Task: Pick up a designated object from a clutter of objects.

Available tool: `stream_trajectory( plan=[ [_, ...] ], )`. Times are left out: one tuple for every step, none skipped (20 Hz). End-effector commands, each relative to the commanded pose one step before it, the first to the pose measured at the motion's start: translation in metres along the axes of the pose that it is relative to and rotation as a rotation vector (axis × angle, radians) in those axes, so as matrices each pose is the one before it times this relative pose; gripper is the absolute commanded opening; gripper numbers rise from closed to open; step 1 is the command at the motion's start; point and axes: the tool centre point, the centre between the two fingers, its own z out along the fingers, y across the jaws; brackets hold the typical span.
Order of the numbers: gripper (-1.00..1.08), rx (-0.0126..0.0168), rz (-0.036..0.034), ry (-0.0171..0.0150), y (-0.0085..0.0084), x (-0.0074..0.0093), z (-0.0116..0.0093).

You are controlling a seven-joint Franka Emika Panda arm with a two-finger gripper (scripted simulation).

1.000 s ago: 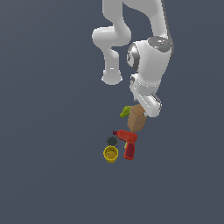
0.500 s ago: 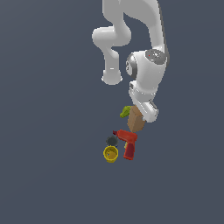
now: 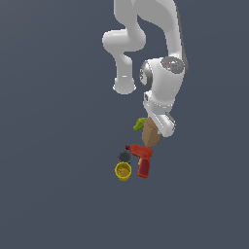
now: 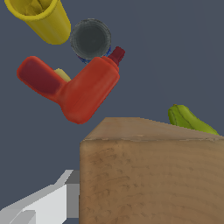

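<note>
Swung lower, hand clamps tan box; red drill, green piece close beside.

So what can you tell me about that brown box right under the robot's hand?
The brown box is a plain tan block with a faint wood-like grain, sharp edges and no markings. It is the largest piece of the pile. In the exterior view it stands just below the arm's end, between a green piece and the red drill. In the wrist view a pale gripper finger sits against its side; the other finger is hidden.
</note>
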Motion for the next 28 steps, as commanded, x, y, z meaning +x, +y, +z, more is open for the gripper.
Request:
stream_trajectory(
  plan=[
    [-1.00,-0.00231,0.00012,-0.00023,0.00066,0.00007,0.00139],
    [-1.00,0.00000,0.00000,0.00000,0.00000,0.00000,0.00000],
    [-1.00,0.00000,0.00000,0.00000,0.00000,0.00000,0.00000],
    [-1.00,0.00231,-0.00006,0.00037,-0.00066,-0.00006,-0.00133],
    [-1.00,0.00000,0.00000,0.00000,-0.00006,0.00016,-0.00023],
    [-1.00,0.00000,0.00000,0.00000,-0.00018,0.00048,-0.00069],
    [-1.00,0.00000,0.00000,0.00000,-0.00031,0.00081,-0.00114],
    [-1.00,0.00000,0.00000,0.00000,-0.00043,0.00113,-0.00160],
    [-1.00,0.00000,0.00000,0.00000,-0.00055,0.00146,-0.00206],
    [-1.00,-0.00002,-0.00015,-0.00046,-0.00068,0.00177,-0.00249],
    [-1.00,0.00000,0.00000,0.00000,-0.00080,0.00210,-0.00297],
    [-1.00,0.00000,0.00000,0.00000,-0.00092,0.00243,-0.00343],
    [-1.00,0.00001,-0.00016,-0.00046,-0.00105,0.00275,-0.00388],
    [-1.00,0.00000,0.00000,0.00000,-0.00117,0.00308,-0.00434],
    [-1.00,0.00002,-0.00016,-0.00046,-0.00130,0.00340,-0.00479],
    [-1.00,0.00000,0.00000,0.00000,-0.00142,0.00373,-0.00526],
    [-1.00,0.00001,-0.00016,-0.00046,-0.00155,0.00406,-0.00570],
    [-1.00,0.00000,0.00000,0.00000,-0.00168,0.00439,-0.00618],
    [-1.00,0.00000,-0.00017,-0.00046,-0.00181,0.00471,-0.00660],
    [-1.00,0.00000,0.00000,0.00000,-0.00191,0.00500,-0.00702],
    [-1.00,0.00000,0.00000,0.00000,-0.00201,0.00526,-0.00737],
    [-1.00,0.00000,0.00000,0.00000,-0.00211,0.00549,-0.00768],
    [-1.00,-0.00007,-0.00017,-0.00045,-0.00222,0.00570,-0.00787],
    [-1.00,0.00000,0.00000,0.00000,-0.00227,0.00588,-0.00818],
    [-1.00,0.00000,0.00000,0.00000,-0.00234,0.00604,-0.00839],
    [-1.00,0.00000,0.00000,0.00000,-0.00240,0.00618,-0.00857],
    [-1.00,0.00000,0.00000,0.00000,-0.00247,0.00631,-0.00872],
    [-1.00,0.00000,0.00000,0.00000,-0.00252,0.00642,-0.00886]
  ],
)
